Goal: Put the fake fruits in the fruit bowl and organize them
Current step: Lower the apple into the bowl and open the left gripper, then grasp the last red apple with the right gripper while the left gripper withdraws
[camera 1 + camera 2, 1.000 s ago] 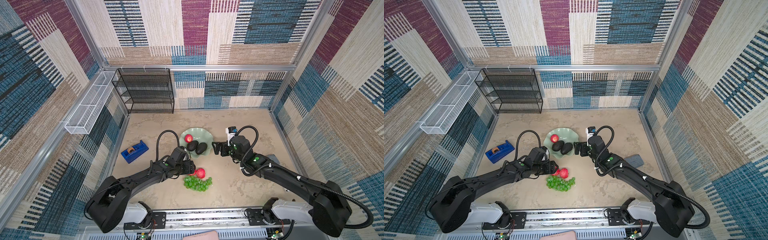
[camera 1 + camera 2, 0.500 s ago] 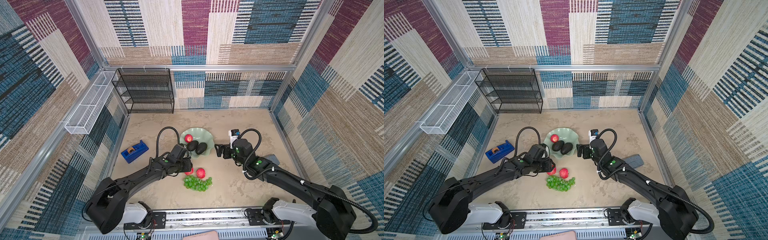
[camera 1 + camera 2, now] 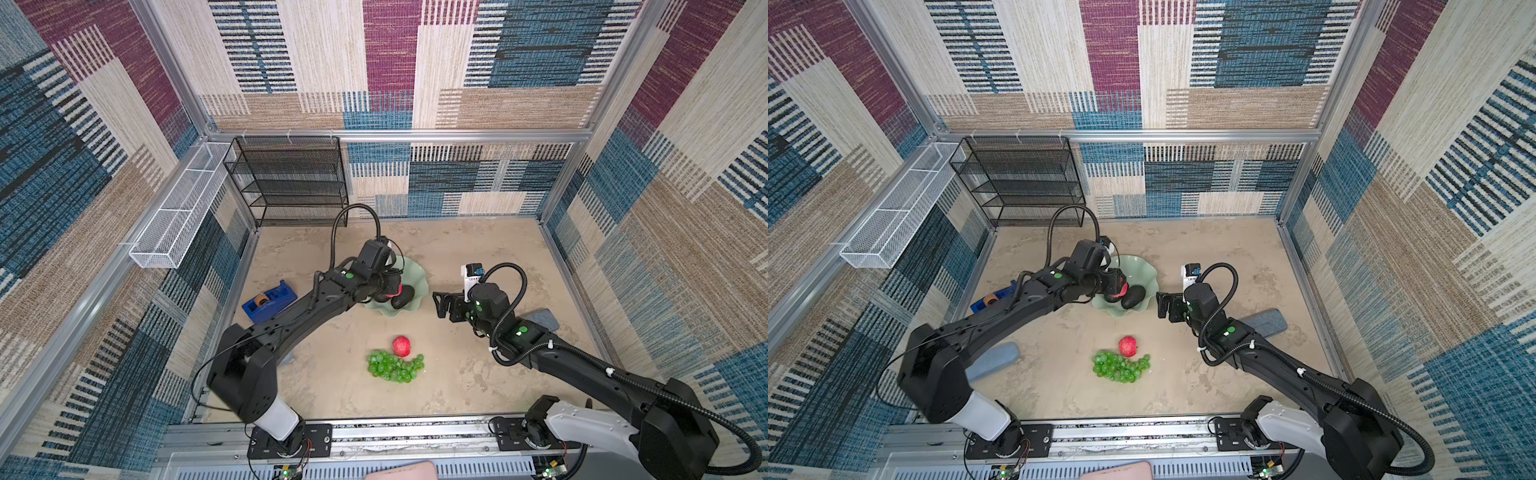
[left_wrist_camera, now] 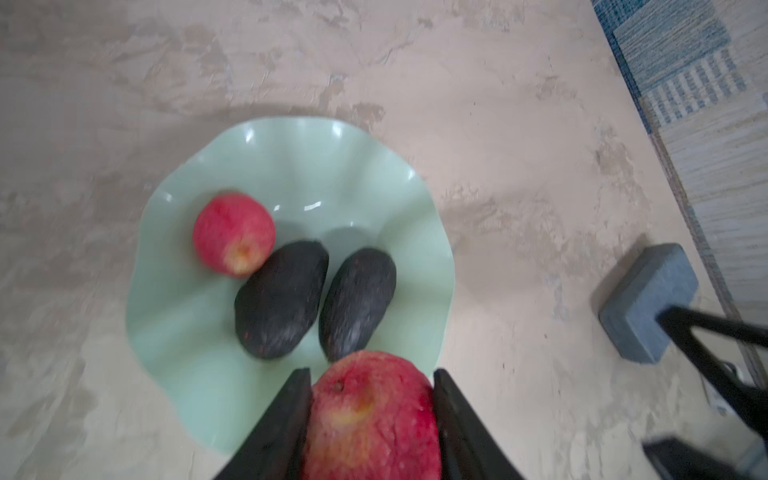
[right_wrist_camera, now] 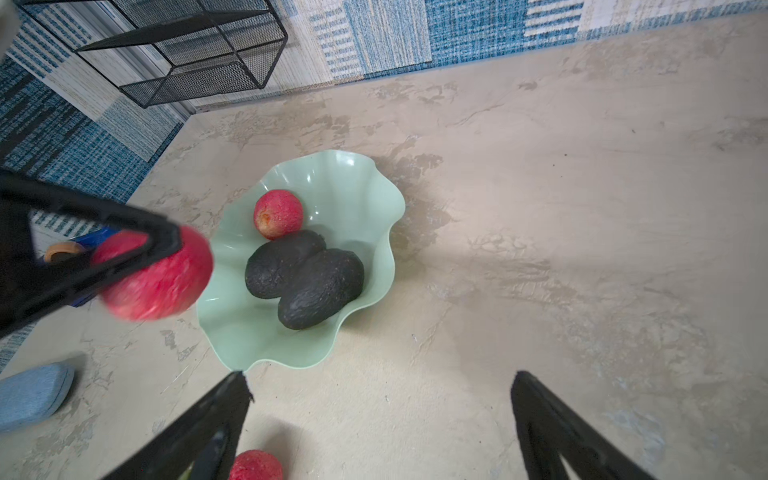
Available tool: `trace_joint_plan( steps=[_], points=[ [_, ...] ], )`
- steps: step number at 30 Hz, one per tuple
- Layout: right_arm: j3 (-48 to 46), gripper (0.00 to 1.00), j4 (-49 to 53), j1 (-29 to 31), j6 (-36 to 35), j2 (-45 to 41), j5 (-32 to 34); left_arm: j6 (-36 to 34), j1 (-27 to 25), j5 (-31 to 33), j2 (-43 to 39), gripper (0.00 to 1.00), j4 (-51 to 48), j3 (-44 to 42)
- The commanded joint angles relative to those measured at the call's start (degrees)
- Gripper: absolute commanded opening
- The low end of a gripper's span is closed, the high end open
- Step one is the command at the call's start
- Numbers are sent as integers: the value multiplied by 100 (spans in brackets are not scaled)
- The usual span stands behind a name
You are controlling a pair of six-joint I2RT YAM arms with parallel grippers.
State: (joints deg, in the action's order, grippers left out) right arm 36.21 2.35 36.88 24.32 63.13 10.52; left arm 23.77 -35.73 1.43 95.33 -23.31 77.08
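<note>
Between the left gripper's fingers a red fruit is clamped, over the bowl's rim. Inside the bowl lie two avocados side by side and a second red fruit. Beside the bowl the right gripper hangs wide apart, holding nothing. On the table a third red fruit sits just beside the grapes.

1. The walls are striped patches of blue, purple and tan (like a quilt).
2. A black wire shelf stands against the back wall.
3. A white wire basket hangs left of the shelf.
4. The sandy floor spreads in front of the shelf.
</note>
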Motion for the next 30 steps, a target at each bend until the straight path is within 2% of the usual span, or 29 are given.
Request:
trace_joint_plan(
  steps=[1, 7, 11, 18, 22, 25, 27, 30],
  points=[
    [-98, 100, 87, 2, 183, -168, 96, -493, 104, 59, 865, 48, -358, 913],
    [-272, 100, 208, 3, 232, -431, 203, -567, 345, 9, 2204, 46, -778, 2168],
    [-277, 100, 225, -1, 206, -426, 237, -516, 416, 93, 2632, 46, -846, 2400],
    [-230, 100, 216, 2, 152, -307, 179, -443, 444, -13, 3068, 57, -1034, 2804],
    [-119, 100, 377, 3, 226, -169, 22, -287, 461, -126, 2950, 63, -974, 2827],
    [-82, 98, 451, 48, 368, -7, -384, -146, 496, -172, 2675, 64, -909, 2818],
    [-129, 97, 459, 260, 465, 87, -516, -62, 504, -124, 2315, 64, -755, 2642],
    [-150, 97, 514, 901, 665, 278, -397, 11, 506, 124, 1380, 65, -106, 1839]
  ],
)
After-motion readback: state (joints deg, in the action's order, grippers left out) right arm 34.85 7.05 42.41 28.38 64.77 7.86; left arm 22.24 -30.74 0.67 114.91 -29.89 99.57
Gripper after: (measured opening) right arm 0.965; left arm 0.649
